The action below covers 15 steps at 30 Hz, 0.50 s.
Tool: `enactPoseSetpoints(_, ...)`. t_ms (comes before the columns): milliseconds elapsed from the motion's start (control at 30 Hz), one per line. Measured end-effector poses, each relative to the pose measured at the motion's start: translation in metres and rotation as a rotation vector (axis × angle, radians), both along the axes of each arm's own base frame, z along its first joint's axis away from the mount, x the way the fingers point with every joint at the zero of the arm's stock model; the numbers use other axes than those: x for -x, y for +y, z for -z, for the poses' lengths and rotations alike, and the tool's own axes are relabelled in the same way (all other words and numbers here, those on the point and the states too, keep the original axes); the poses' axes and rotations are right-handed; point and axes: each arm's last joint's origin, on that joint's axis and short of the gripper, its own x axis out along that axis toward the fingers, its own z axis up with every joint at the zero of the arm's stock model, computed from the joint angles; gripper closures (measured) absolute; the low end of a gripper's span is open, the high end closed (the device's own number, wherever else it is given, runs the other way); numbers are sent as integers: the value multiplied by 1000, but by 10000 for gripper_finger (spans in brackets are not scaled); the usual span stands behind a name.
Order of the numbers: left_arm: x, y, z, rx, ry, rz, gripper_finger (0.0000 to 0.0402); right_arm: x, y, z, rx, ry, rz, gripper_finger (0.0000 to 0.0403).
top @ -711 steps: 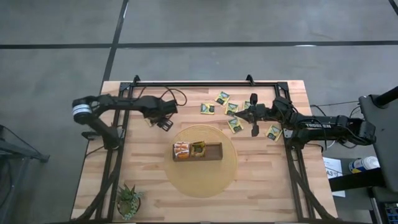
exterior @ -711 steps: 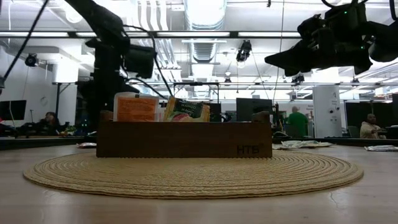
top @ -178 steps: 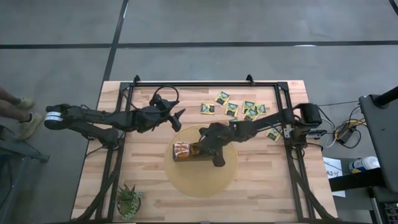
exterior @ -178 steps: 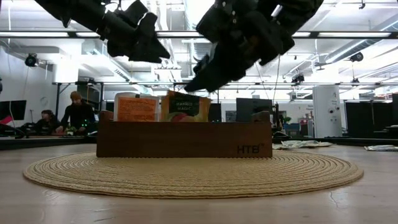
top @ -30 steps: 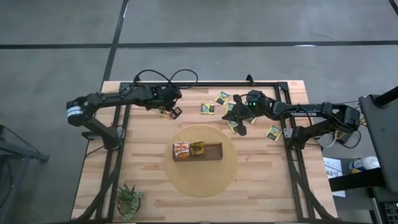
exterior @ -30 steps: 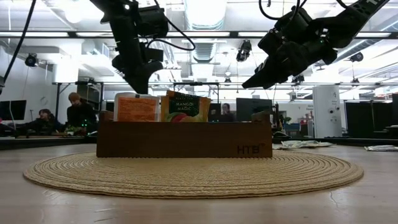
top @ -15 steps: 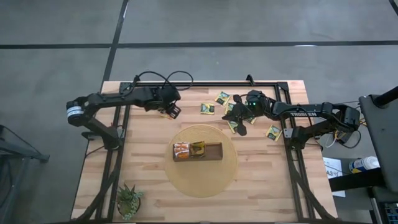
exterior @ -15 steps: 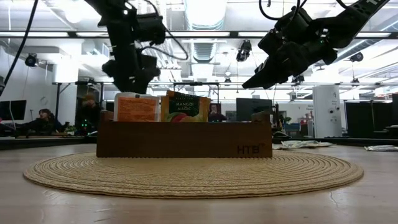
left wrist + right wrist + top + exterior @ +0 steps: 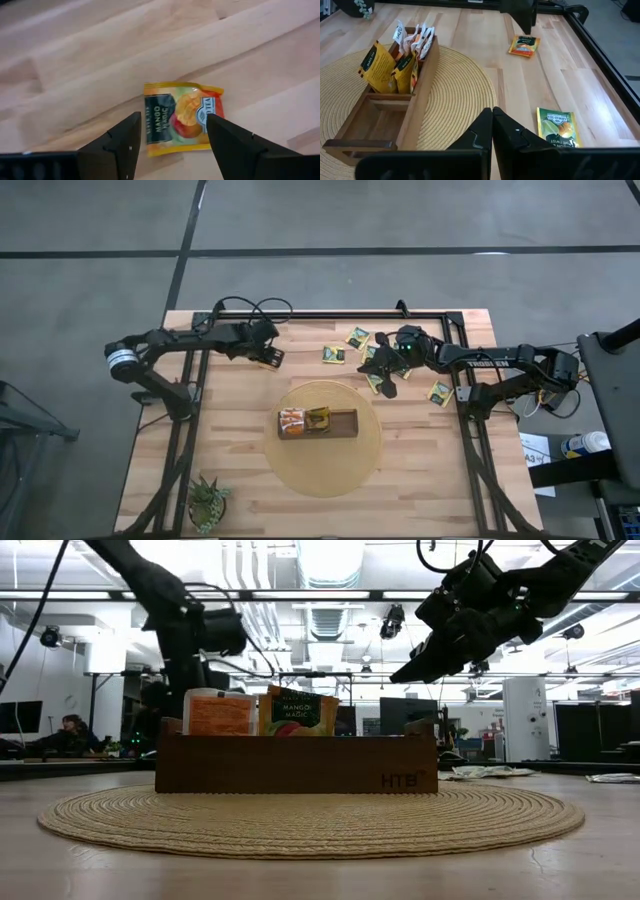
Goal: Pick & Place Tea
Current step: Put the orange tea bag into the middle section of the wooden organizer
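The tea sachet [image 9: 182, 118] lies flat on bare wood, yellow-edged, dark label, mango picture. The left gripper [image 9: 172, 142] hangs spread wide over it, empty. The right gripper [image 9: 492, 131] is pinched closed.

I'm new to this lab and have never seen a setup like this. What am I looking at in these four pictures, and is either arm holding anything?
These are two dark robot arms working at a wooden table. One picture looks straight down, one looks level across the tabletop, and two come from cameras on the arms' wrists.

On a round woven mat stands a long wooden box with a few tea sachets upright at one end. More sachets lie loose near the table's far right.

The left gripper hangs with fingers open over an orange sachet lying flat on the wood; it holds nothing. The right gripper is shut and empty, above the loose sachets, with a green sachet beside it.

A small potted plant sits at the near left corner.
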Motion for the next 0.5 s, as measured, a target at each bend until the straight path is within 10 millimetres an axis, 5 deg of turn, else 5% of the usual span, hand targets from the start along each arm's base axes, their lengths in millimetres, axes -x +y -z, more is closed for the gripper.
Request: enactPoseSetpoints(500,9,13,20,18,-28,-70,184,0,0,0,6,1,-1,394)
